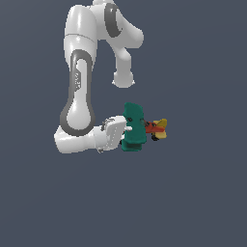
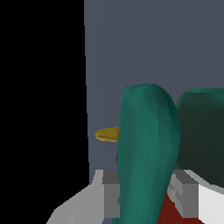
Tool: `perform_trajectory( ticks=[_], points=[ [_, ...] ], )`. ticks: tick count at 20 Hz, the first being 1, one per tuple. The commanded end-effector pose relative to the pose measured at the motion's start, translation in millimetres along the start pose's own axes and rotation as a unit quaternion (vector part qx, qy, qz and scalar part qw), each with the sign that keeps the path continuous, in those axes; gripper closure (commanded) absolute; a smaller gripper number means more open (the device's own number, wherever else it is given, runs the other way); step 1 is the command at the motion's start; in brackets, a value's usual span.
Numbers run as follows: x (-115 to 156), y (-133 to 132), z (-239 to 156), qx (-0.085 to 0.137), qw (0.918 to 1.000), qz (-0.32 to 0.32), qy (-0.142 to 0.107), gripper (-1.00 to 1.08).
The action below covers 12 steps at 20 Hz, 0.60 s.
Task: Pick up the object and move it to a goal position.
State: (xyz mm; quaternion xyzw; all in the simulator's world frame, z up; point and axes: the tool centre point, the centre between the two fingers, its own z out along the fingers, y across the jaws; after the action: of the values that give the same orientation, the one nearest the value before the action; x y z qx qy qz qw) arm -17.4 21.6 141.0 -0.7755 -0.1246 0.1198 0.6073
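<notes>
Between the fingers of the gripper (image 1: 126, 129), the toy biplane (image 1: 136, 127) sits clamped by a teal wing (image 2: 146, 153), its yellow tail (image 1: 161, 126) pointing toward the exterior view's right. The jaws look closed on that wing from both sides. No goal marker shows, so the arm should probably carry steadily, avoiding jerks that could twist the plane loose.

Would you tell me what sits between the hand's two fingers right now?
The toy plane's green wing; the wrist view shows a finger on either side.
</notes>
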Motion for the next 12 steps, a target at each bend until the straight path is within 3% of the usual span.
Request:
perform_trajectory(
  ticks=[1, 7, 12],
  points=[
    [2.5, -2.9, -3.9, -0.001, 0.9999, -0.014, 0.000, 1.08],
    [10.7, -11.9, -14.7, -0.002, 0.9972, -0.074, -0.007, 1.08],
    [20.0, -25.2, -28.5, -0.002, 0.9882, -0.152, -0.016, 1.08]
  ],
)
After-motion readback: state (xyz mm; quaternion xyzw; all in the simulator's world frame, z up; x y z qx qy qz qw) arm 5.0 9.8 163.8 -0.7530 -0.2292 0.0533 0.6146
